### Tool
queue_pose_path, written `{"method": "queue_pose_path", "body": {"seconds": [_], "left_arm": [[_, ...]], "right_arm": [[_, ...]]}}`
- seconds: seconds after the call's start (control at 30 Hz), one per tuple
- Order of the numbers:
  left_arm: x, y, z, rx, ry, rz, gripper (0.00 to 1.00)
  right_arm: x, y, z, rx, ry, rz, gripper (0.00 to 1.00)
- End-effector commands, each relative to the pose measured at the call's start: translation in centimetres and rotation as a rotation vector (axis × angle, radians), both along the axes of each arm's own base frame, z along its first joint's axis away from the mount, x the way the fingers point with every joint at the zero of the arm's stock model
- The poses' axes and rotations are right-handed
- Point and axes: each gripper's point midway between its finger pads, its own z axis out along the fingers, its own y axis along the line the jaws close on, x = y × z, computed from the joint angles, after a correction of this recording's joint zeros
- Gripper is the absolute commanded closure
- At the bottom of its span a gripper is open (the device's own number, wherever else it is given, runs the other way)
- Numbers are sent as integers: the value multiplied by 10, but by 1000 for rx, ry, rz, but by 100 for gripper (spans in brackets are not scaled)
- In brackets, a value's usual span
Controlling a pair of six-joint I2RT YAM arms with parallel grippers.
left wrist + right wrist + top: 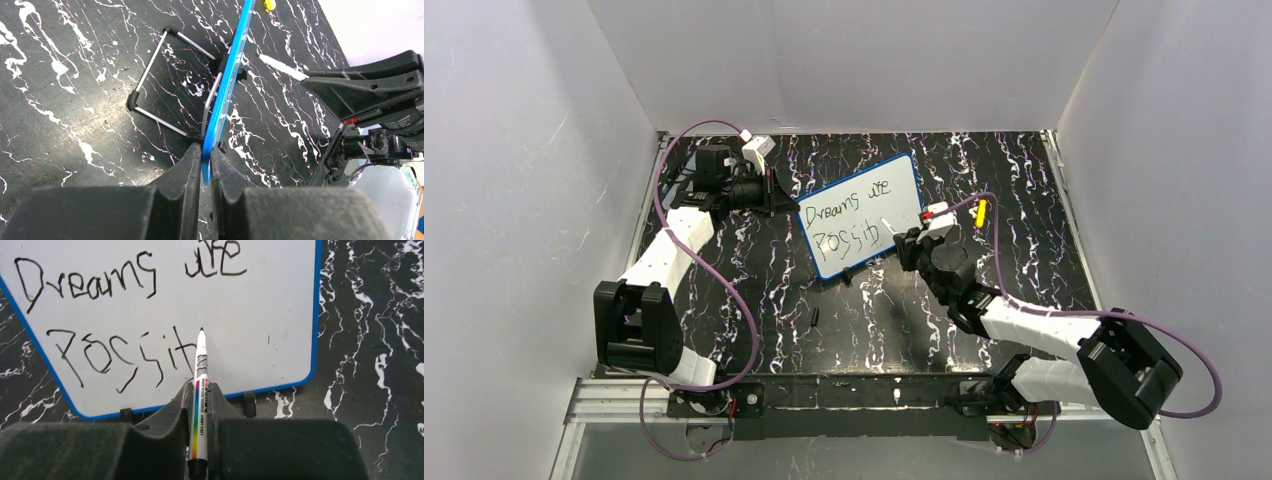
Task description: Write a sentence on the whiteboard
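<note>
The whiteboard point(904, 195) stands tilted at frame centre on the marbled table point(1024, 250), the sentence point(836, 206) in two rows. Left wrist: the left gripper point(205, 152) is clamped on its blue rim. Right wrist: the right gripper point(201, 387) pinches a marker point(201, 352), tip at the lower row

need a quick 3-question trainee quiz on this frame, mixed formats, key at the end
1. True or false: the left gripper is shut on the blue edge of the whiteboard.
2. The right gripper holds: A) an eraser B) a marker C) a cable.
3. Fill in: the top row of the sentence reads "Dreams ___".

Key: 1 true; 2 B; 3 are.
</note>
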Motion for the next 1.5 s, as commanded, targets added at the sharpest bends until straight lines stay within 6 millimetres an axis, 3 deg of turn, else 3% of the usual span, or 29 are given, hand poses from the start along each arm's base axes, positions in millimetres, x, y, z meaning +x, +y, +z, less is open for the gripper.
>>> {"method": "queue_pose_path", "body": {"seconds": [0.0,0.17,0.37,0.67,0.83,0.97,1.07,1.2,1.47], "left_arm": [[-10,-5,18,-31,-37,-29,100],[-10,-5,18,-31,-36,-29,100],[-10,-5,19,-30,-39,-29,100],[-10,-5,19,-32,-39,-30,100],[-10,-5,19,-32,-40,-30,100],[-10,-5,20,-35,-39,-31,100],[-11,-5,19,-35,-38,-31,100],[-11,-5,20,-35,-39,-30,100],[-11,-5,19,-33,-40,-30,100]], "right_arm": [[27,4,41,48,-113,-37,99],[36,10,40,45,-119,-26,99],[27,15,16,32,-64,31,99],[11,-9,-37,-38,57,-25,99],[-4,-20,-56,-36,117,-30,99],[-6,-30,-50,-33,107,-63,99],[-1,-34,-32,-38,61,-83,99],[9,-29,-9,-15,10,-69,99],[29,-17,3,20,-18,-26,99]]}}
